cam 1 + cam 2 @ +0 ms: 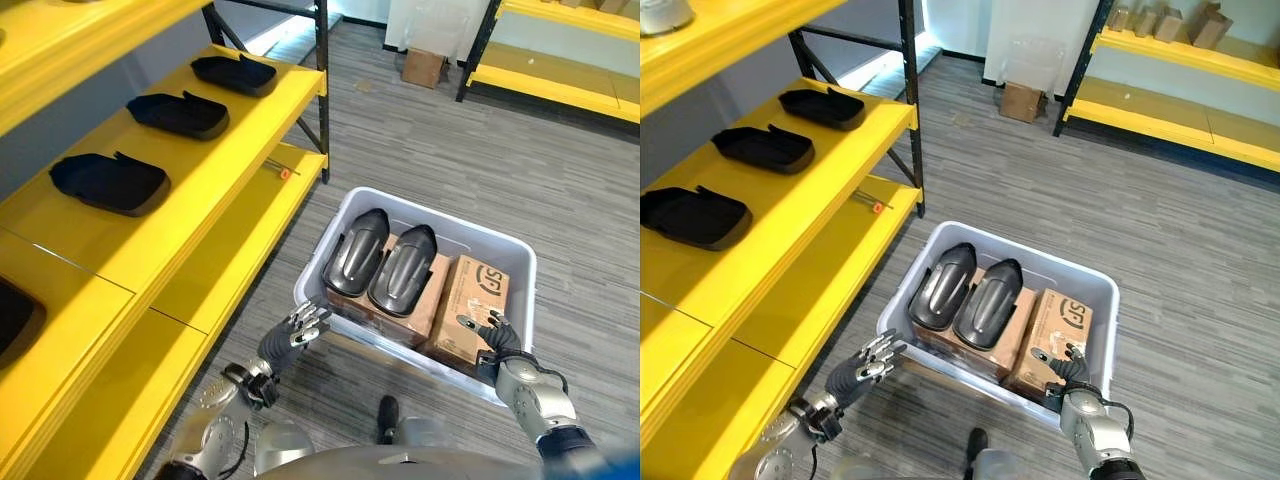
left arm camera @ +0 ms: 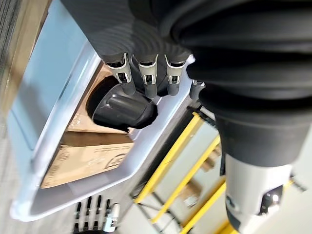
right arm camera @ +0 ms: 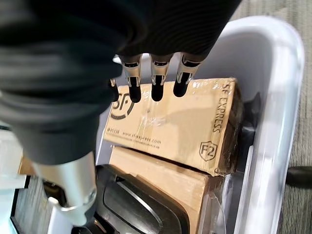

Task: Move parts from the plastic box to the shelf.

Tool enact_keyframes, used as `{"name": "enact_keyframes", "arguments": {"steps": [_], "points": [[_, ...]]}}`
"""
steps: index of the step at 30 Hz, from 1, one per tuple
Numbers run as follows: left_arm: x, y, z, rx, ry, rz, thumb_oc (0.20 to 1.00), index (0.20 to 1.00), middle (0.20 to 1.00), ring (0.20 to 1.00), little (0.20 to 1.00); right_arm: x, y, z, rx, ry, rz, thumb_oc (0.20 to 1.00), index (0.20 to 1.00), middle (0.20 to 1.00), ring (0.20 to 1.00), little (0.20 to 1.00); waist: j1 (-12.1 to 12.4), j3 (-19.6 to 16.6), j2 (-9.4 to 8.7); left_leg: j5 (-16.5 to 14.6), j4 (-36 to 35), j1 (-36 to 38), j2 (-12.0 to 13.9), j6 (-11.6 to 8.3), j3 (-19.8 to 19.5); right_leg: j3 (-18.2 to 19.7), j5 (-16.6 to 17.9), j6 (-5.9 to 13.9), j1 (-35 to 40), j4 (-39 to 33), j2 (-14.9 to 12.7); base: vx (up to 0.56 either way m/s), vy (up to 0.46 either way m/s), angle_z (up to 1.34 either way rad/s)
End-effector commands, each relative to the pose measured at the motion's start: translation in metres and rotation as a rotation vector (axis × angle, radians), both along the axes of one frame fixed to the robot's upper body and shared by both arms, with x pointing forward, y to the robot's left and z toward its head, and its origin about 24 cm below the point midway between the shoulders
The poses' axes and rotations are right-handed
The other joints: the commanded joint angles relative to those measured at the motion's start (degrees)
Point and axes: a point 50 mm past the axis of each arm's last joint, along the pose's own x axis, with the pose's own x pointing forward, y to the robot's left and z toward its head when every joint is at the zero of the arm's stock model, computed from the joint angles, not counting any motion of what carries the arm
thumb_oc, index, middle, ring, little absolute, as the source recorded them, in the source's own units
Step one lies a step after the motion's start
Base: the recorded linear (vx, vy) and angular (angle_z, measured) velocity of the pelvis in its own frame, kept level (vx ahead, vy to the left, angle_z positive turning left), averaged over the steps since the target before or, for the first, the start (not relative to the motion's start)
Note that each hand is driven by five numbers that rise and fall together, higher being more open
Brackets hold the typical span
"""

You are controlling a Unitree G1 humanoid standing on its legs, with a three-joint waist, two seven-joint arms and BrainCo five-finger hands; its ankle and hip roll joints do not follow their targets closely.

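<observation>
Below us, we noted the plastic box (image 1: 520, 262), pale grey-white, on the floor beside the yellow shelf (image 1: 215, 165). Two glossy black parts (image 1: 382, 262), long and shell-shaped, lay side by side on a cardboard carton (image 1: 408, 310) inside it; a second carton (image 1: 470, 300) carried dark printed lettering. More black parts (image 1: 110, 182) sat on the shelf. Left hand (image 1: 297, 331) at the box's near-left rim, right hand (image 1: 495, 340) at its near-right rim, fingers of both relaxed, clasping nothing.
</observation>
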Motion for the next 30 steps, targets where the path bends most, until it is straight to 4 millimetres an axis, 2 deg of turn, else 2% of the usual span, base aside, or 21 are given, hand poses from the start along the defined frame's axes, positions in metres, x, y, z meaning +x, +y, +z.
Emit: {"name": "enact_keyframes", "arguments": {"steps": [1, 2, 4, 6, 10, 13, 15, 22, 24, 30], "points": [[0.002, -0.003, 0.018, -0.044, -0.091, -0.033, 1.0, 1.0, 1.0, 1.0, 1.0, 0.024, -0.002, 0.022, -0.017, -0.125, 0.03, 1.0, 1.0, 1.0, 1.0, 1.0, 2.2, 0.6, 1.09, -4.2, -14.0, 2.6, -10.2, 4.75, -1.9, 0.6, -0.2, 4.41, 1.0, 3.2, 1.6, 0.13, 0.125, -1.1], [0.0, -0.002, 0.018, -0.056, -0.083, -0.025, 1.0, 1.0, 1.0, 1.0, 1.0, 0.027, 0.001, 0.024, -0.02, -0.127, 0.046, 1.0, 1.0, 1.0, 1.0, 1.0, 2.5, 0.2, 1.65, -1.8, -19.2, 3.2, -8.6, 3.78, -3.0, 1.4, -0.7, 4.4, 1.2, 2.8, 2.1, 0.11, 0.186, -1.04], [-0.002, -0.001, 0.017, -0.065, -0.075, -0.006, 1.0, 1.0, 1.0, 1.0, 1.0, 0.031, 0.005, 0.028, -0.024, -0.125, 0.062, 1.0, 1.0, 1.0, 1.0, 1.0, 3.0, 0.0, 2.72, 2.9, -23.6, 2.4, -6.2, 2.29, -5.8, 2.4, -1.1, 4.13, 1.3, 2.5, 2.4, 0.1, 0.26, -0.69], [0.0, 0.0, 0.015, -0.076, -0.068, 0.009, 1.0, 1.0, 1.0, 1.0, 1.0, 0.035, 0.009, 0.029, -0.005, -0.122, 0.076, 1.0, 1.0, 1.0, 1.0, 1.0, 3.1, -0.1, 3.44, 2.5, -24.7, 2.5, -6.5, 2.73, -7.6, 3.5, -2.1, 3.95, 0.7, 3.5, 2.3, 0.02, 0.191, -0.6], [0.0, 0.001, 0.012, -0.084, -0.052, -0.003, 1.0, 1.0, 1.0, 1.0, 1.0, 0.029, 0.018, 0.021, 0.109, -0.08, 0.082, 1.0, 1.0, 1.0, 1.0, 1.0, 2.2, -0.6, 4.02, 2.0, -26.9, 4.5, -6.2, 2.58, -6.8, 3.1, -2.5, 4.28, -0.4, 4.4, 1.7, 0.02, 0.206, -0.77], [-0.009, 0.008, 0.007, -0.056, -0.015, -0.007, 1.0, 1.0, 1.0, 1.0, 1.0, 0.018, 0.023, 0.013, 0.153, -0.041, 0.067, 1.0, 1.0, 1.0, 1.0, 1.0, 1.3, -1.3, 3.45, 1.0, -29.7, 7.6, -5.7, 2.83, -5.0, 3.9, -1.7, 6.22, 0.6, 3.0, 0.3, 0.08, 0.168, -0.23], [-0.012, 0.009, 0.005, -0.054, -0.002, -0.005, 1.0, 1.0, 1.0, 1.0, 1.0, 0.016, 0.026, 0.012, 0.159, -0.036, 0.071, 1.0, 1.0, 1.0, 1.0, 1.0, 1.3, -1.4, 3.29, 0.9, -30.9, 8.4, -5.5, 2.94, -4.4, 3.8, -1.3, 6.82, 0.9, 2.2, -0.3, 0.04, 0.071, -0.06], [-0.021, 0.006, 0.004, -0.065, 0.02, -0.017, 1.0, 1.0, 1.0, 1.0, 1.0, 0.017, 0.026, 0.013, 0.068, -0.04, 0.054, 1.0, 1.0, 1.0, 1.0, 1.0, 1.9, -1.9, 2.51, 0.4, -32.9, 9.1, -4.5, 2.84, -3.2, 3.0, 0.1, 8.37, 1.5, -1.0, -1.9, -0.01, -0.02, -0.02], [-0.019, 0.003, 0.01, -0.131, 0.009, 0.006, 1.0, 1.0, 1.0, 1.0, 1.0, 0.023, 0.024, 0.014, 0.007, -0.045, 0.035, 1.0, 1.0, 1.0, 1.0, 1.0, 2.7, -1.9, 2.31, 0.1, -32.9, 9.1, -4.0, 2.56, -2.4, 1.3, 0.3, 8.68, 1.5, -1.3, -2.4, 0.0, -0.099, -0.07], [-0.008, -0.018, 0.024, -0.134, -0.049, -0.074, 1.0, 1.0, 1.0, 1.0, 1.0, 0.04, 0.018, 0.017, -0.065, -0.068, 0.014, 1.0, 1.0, 1.0, 1.0, 1.0, 4.2, -0.9, 2.56, 0.4, -32.8, 8.3, -3.1, 2.22, -1.7, -0.6, -0.2, 8.02, 0.5, -0.4, -1.8, -0.01, -0.089, -0.13]]}}
